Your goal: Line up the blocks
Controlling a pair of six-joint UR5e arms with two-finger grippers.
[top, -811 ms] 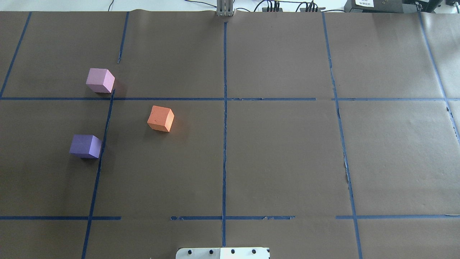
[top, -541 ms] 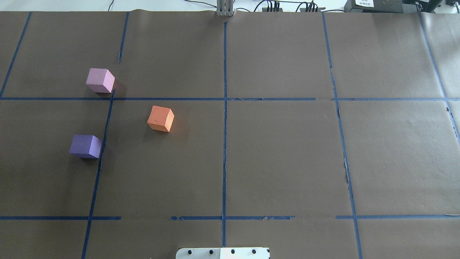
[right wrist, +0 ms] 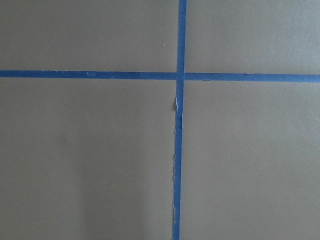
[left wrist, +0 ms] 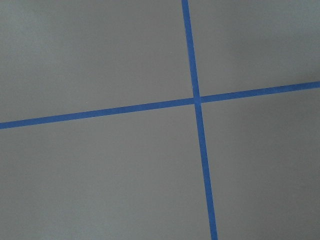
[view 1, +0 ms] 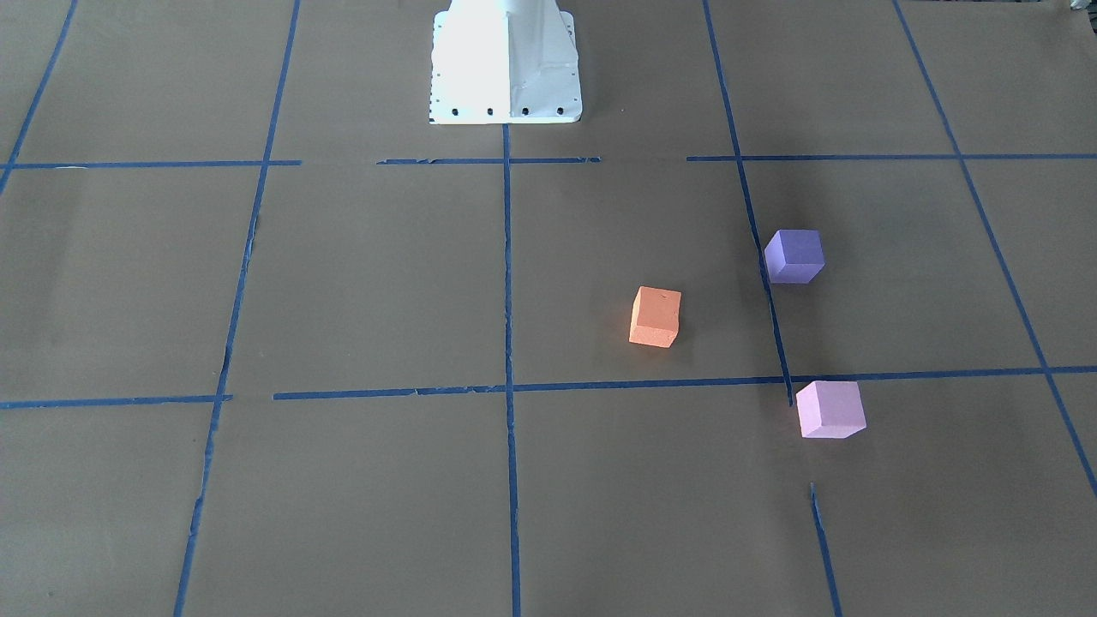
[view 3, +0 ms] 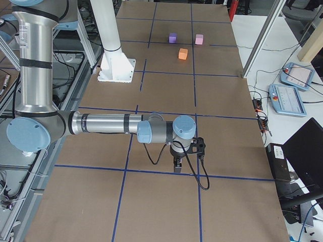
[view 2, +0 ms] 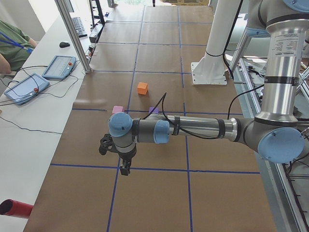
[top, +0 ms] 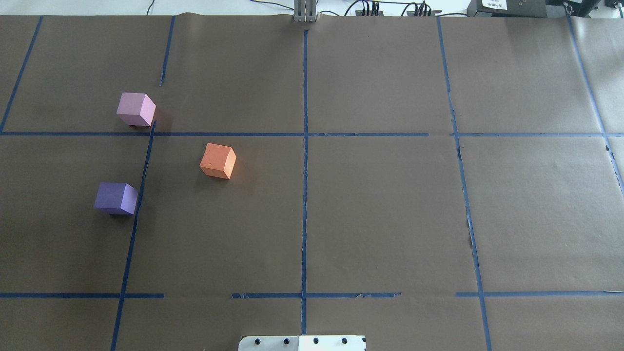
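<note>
Three cubes lie apart on the brown paper on the robot's left half. The orange block (top: 218, 160) (view 1: 656, 316) is nearest the centre line. The violet-purple block (top: 116, 198) (view 1: 794, 255) is closer to the robot. The pale pink block (top: 136, 109) (view 1: 830, 409) is farther out. My left gripper (view 2: 124, 169) hangs over a tape crossing beyond the blocks, towards the table's left end. My right gripper (view 3: 176, 165) hangs over a crossing at the far right end. Both show only in the side views, so I cannot tell whether they are open or shut.
Blue tape lines (top: 304, 161) grid the paper. The white robot base (view 1: 506, 64) stands at the robot's edge. Teach pendants (view 2: 26, 88) (view 3: 288, 99) and cables lie on the side benches, and an operator (view 2: 12, 43) sits there.
</note>
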